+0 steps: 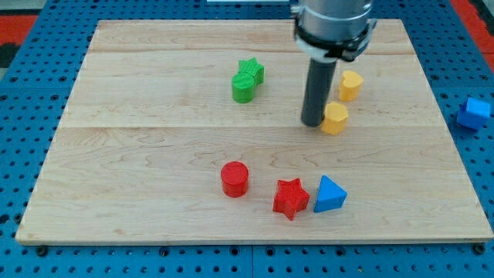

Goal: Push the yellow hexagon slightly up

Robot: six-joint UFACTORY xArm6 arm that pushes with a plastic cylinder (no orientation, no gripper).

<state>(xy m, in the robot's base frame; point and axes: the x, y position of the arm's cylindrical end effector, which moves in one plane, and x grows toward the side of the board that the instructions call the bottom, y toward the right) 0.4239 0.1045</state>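
Wooden board (154, 193): my tip (312, 122) seemingly touches yellow hexagon (336, 119) (left side).

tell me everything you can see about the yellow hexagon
The yellow hexagon is a small, squat block with a flat top and faceted sides, looking like matte ridged plastic. It lies flat on the wooden board, right of centre in the view. My tip is right at its left side, seemingly touching it. A second yellow block, heart-like in shape, sits just above it, apart. Nothing rests on it.
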